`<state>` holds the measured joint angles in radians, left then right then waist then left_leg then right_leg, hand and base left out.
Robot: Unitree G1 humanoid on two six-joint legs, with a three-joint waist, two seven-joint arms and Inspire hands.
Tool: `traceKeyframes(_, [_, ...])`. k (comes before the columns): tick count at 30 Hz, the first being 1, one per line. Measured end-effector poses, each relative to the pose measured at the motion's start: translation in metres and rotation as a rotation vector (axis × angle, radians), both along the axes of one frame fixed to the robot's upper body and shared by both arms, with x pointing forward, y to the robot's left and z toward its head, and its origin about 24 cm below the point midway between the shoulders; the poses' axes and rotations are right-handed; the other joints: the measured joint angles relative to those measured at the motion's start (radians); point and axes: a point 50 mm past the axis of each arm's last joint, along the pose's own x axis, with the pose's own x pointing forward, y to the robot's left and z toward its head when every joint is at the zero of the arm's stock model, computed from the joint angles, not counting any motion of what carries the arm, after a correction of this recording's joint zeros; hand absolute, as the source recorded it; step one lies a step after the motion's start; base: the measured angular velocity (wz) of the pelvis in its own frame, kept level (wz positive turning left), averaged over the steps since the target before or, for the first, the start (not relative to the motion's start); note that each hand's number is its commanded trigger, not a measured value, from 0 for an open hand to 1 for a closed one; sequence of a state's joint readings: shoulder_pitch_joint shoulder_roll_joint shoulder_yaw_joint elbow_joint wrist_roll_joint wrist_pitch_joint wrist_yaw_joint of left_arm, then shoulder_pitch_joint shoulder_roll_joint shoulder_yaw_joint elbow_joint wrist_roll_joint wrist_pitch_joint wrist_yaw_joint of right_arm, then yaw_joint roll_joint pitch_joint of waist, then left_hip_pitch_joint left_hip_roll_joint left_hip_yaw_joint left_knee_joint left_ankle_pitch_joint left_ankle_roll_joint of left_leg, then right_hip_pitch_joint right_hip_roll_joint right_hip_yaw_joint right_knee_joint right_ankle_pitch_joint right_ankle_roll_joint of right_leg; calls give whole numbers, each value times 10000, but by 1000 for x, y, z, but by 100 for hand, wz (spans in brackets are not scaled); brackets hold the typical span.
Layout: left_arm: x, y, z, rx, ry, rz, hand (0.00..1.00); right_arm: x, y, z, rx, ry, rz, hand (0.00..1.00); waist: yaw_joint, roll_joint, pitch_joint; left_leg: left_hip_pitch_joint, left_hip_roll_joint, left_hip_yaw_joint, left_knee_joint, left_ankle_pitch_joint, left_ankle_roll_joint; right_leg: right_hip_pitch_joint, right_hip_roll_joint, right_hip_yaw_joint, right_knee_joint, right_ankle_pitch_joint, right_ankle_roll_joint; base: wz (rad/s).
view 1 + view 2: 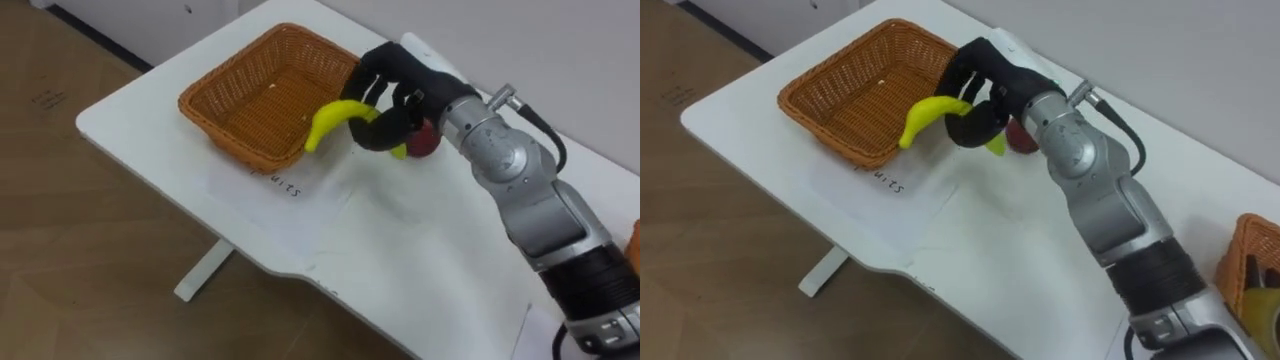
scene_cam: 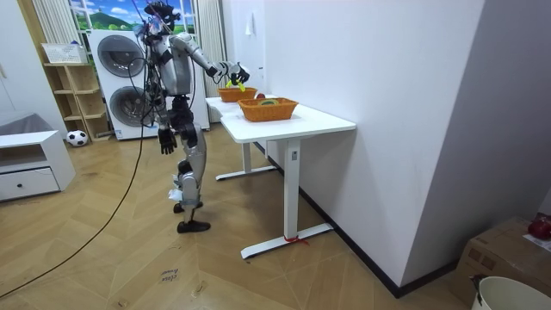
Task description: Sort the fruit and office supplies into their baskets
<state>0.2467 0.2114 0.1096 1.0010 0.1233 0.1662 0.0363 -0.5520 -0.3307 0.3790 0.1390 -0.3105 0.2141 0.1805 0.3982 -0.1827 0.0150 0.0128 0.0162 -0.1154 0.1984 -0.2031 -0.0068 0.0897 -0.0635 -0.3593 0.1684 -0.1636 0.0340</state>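
2 baskets stand on the white table.

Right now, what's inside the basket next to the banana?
Nothing I can see: the basket shows bare wicker. The banana, held in the right hand, covers part of one edge, so that spot is hidden.

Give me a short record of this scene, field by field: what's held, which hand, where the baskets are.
Held item: banana
Holder: right robot hand, curled round it
Banana position: over the near rim of the wicker basket, not yet inside
Behind hand: red fruit on the white table
Second basket: farther right on the table
Left robot hand: hanging by the robot's side
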Motion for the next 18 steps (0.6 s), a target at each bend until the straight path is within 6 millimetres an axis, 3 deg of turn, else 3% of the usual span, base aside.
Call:
traceKeyframes(4, [-1,0,0,14,27,11,0,3,4,4,116,-191,-26,100,187,-185,101,-14,-75,-6,21,0,1,10,-65,4,-3,-88,35,0])
traceKeyframes(9, [-5,-1,-1,13,133,69,0,5,5,11,48,-516,-29,100,251,-371,154,-105,-102,-77,21,-3,1,5,-80,-79,0,-88,35,2])
traceKeyframes(18, [-10,-1,0,3,211,96,0,6,5,15,98,-779,-145,100,354,-479,118,-262,-120,-305,68,-4,0,-22,-70,-443,-10,-88,35,7])
